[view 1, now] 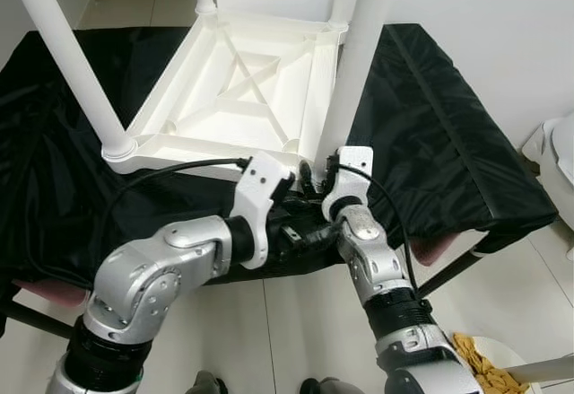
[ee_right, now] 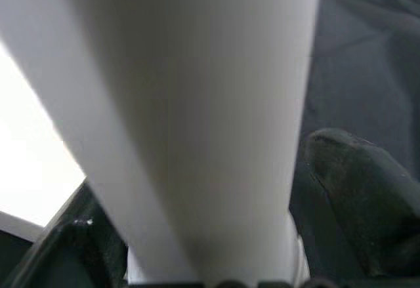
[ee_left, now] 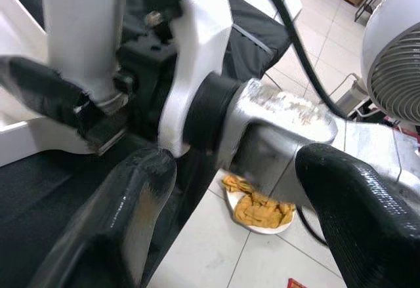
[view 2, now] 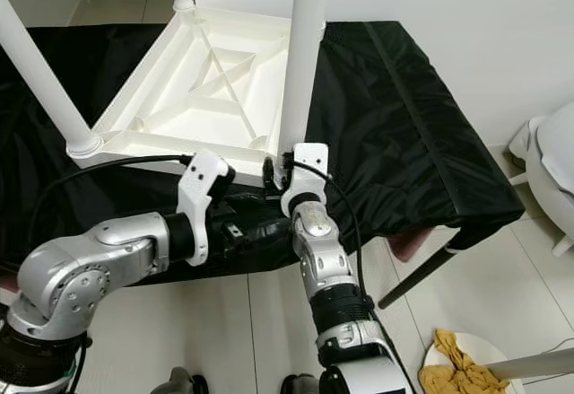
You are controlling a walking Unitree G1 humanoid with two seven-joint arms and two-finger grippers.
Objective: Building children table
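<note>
Upturned white table [view 1: 235,89] on black-draped surface [view 1: 430,143]

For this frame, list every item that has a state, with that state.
Table top: upside down on the black cloth.
Near-right leg: upright at its corner, not gripped.
Near-left leg: standing in its corner socket.
Right end effector: open around the near-right leg.
Left end effector: open, grasping nothing.

A home room: pale tiled floor [view 2: 260,313], white wall [view 2: 466,26], black-draped cot [view 2: 404,116], white fan [ee_left: 394,58].

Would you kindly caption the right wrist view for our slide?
Right end effector straddling a white table leg above black cloth.
</note>
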